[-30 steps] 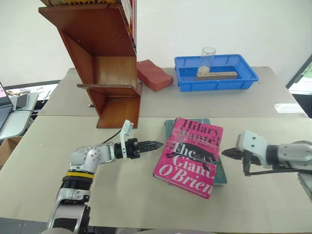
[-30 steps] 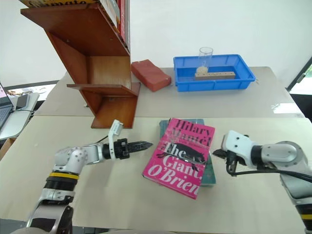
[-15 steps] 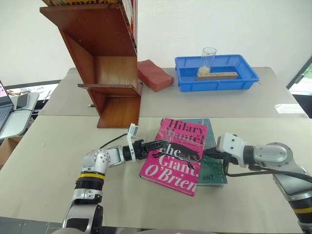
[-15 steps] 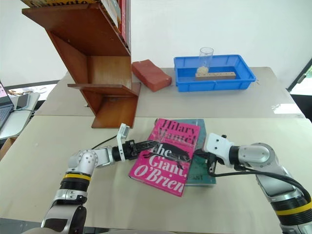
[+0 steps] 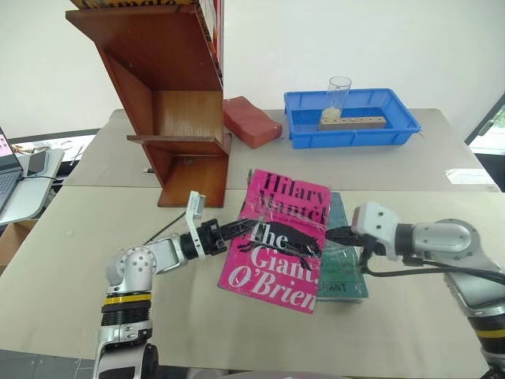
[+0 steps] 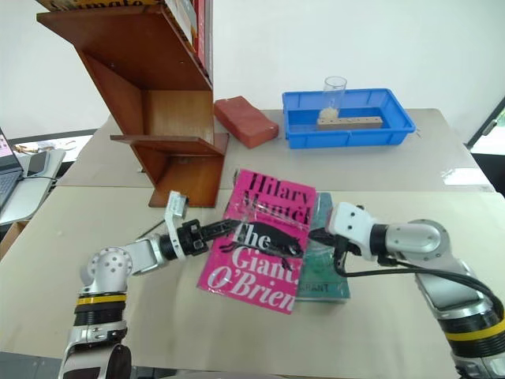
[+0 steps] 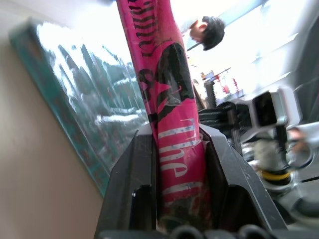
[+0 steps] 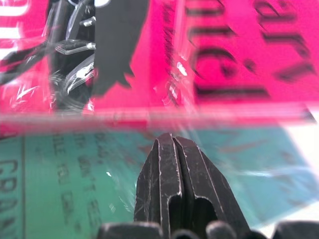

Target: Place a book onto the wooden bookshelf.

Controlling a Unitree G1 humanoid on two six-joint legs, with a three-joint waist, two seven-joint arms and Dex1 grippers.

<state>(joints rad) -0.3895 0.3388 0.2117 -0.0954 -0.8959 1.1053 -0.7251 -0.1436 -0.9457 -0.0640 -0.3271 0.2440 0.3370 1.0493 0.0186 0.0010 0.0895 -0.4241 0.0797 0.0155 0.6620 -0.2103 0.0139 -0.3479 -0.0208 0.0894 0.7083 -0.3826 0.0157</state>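
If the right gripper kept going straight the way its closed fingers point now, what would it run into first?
Most likely the pink book: the right gripper, shut, points at its near edge from just beside it, with the teal book lying below. How small the gap is, if any, is hard to judge.

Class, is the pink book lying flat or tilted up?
Tilted up: the pink book leans off the teal book, its left edge pinched in the shut left claw.

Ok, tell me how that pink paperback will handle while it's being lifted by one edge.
The pink paperback looks thick and fairly stiff, so it will probably keep its shape in the left claw, which pinches only its edge. Its glossy cover shows strong glare, so it may slip. The shut right claw touches the opposite edge, likely steadying it above the teal book.
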